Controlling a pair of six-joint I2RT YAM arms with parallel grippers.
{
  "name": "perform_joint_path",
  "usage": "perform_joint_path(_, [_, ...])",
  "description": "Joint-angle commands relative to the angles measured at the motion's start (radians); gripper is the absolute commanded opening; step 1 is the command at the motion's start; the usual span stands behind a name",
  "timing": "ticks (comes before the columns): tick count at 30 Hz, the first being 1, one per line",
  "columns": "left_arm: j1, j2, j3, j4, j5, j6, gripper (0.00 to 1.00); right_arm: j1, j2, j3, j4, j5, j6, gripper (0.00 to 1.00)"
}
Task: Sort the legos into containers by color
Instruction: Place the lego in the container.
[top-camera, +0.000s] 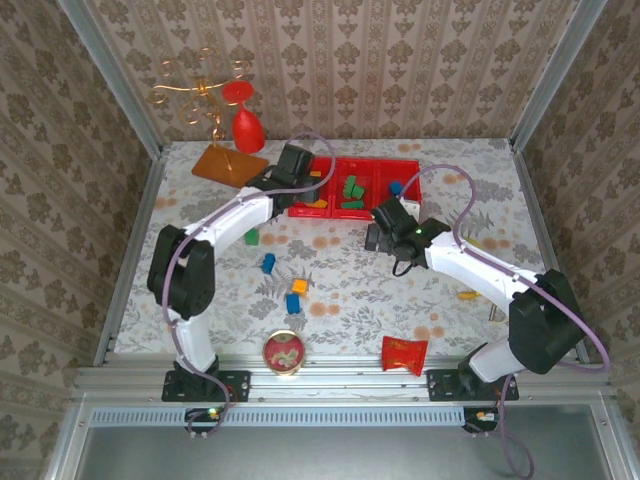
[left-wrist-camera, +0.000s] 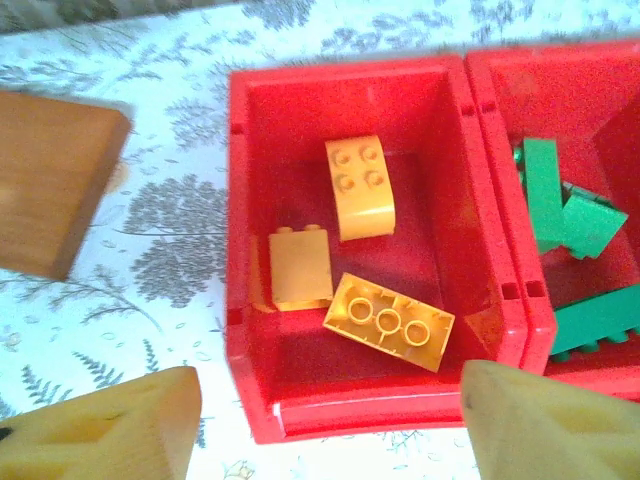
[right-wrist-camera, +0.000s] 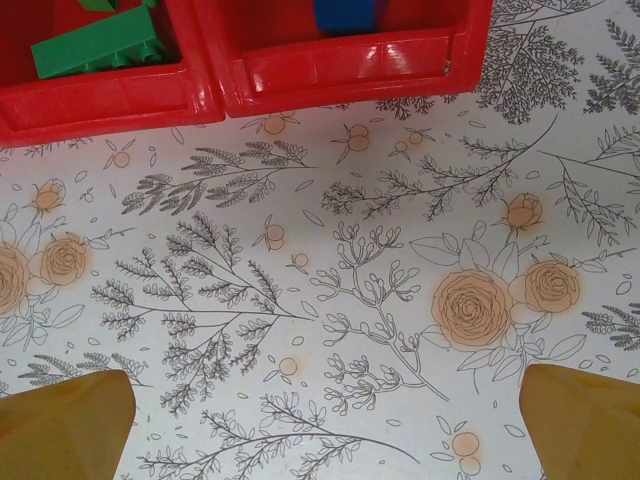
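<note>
we see the three red bins (top-camera: 372, 161) standing joined in a row at the far side of the tabletop (top-camera: 350, 300). the left hand (top-camera: 295, 165) hangs over the left bin (left-wrist-camera: 247, 200). in the left wrist view its two fingers (left-wrist-camera: 110, 435) stand wide apart with nothing between them, so this hand is open and empty. below it, inside the left bin, lie three yellow-orange blocks (left-wrist-camera: 362, 187) close to each other: one with a rounded end and four studs, one lying on its side, and one long. the middle bin (left-wrist-camera: 580, 75) next to it holds several green blocks (left-wrist-camera: 545, 195).

the right hand (top-camera: 384, 212) is just in front of the bins, near where the middle bin meets the right one. in the right wrist view its fingers (right-wrist-camera: 60, 425) are also spread, with the flowered tabletop between them; this hand is open too and carries nothing. at the top of that view we see the front walls of two bins, with a green block (right-wrist-camera: 95, 50) in one and a blue block (right-wrist-camera: 345, 12) in the other.

some loose blocks lie on the tabletop: a green one (top-camera: 252, 237) beside the left arm (top-camera: 235, 215), a blue one (top-camera: 268, 263), an orange one (top-camera: 299, 286) just beside another blue one (top-camera: 293, 303), and a yellow one (top-camera: 467, 295) by the right arm (top-camera: 470, 265). at the near edge stand a round tin (top-camera: 284, 353) and a red packet (top-camera: 404, 353). a gold wire stand (top-camera: 205, 90) on an orange base (top-camera: 230, 165) is to the left of the bins.
</note>
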Motion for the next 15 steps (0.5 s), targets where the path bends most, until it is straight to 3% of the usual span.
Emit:
perform_joint_path(1, [0.003, -0.098, -0.074, 0.024, -0.047, -0.024, 0.77, 0.006, -0.032, -0.006, -0.027, 0.049, 0.029, 1.00])
perform_joint_path(5, [0.012, -0.194, -0.184, 0.028, -0.066, -0.051, 0.89, 0.006, -0.033, -0.006, -0.029, 0.052, 0.032, 1.00])
perform_joint_path(7, [0.022, -0.246, -0.248, 0.030, -0.076, -0.069, 1.00, 0.005, -0.033, -0.006, -0.030, 0.053, 0.034, 1.00])
perform_joint_path(15, [0.120, -0.381, -0.469, 0.037, -0.034, -0.135, 1.00, 0.005, -0.029, -0.004, -0.035, 0.070, 0.060, 1.00])
